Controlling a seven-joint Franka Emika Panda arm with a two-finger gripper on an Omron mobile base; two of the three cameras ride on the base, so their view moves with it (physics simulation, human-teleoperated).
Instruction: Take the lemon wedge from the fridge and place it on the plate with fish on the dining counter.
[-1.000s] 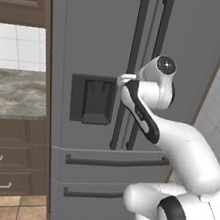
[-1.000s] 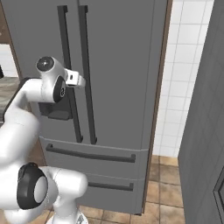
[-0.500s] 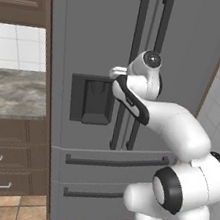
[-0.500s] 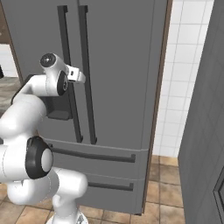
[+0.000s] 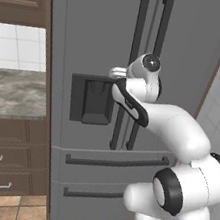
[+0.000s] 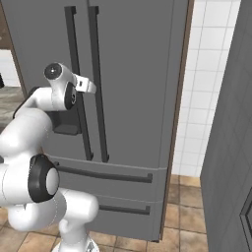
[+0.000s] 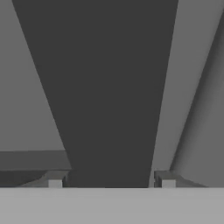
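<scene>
Looking over your robot's left shoulder, you had the fridge [image 5: 132, 110] standing shut straight ahead, both upper doors closed and the two lower drawers closed beneath them. Your white arm [image 5: 170, 127] reached forward and up from the base, with its hand at the long dark left-door handle [image 5: 130, 70], just above the dark dispenser recess [image 5: 96, 99]. From the right base camera you saw the hand's pale end meet that same handle [image 6: 78, 83], beside the second handle [image 6: 97, 83] of the right door.

In the hand camera the handle [image 7: 105, 87] ran as a wide dark bar straight up between the two finger tips [image 7: 55, 179], one tip on either side of it and close to its edges. The gripper [image 7: 111, 181] straddled the bar, but you could not tell from these pictures whether the jaws had actually clamped it or only stood around it.

To the left of the fridge you had brown drawers [image 5: 2, 160] under a marbled counter top [image 5: 14, 91], white tile behind, and tan floor tiles [image 6: 182, 216] below
</scene>
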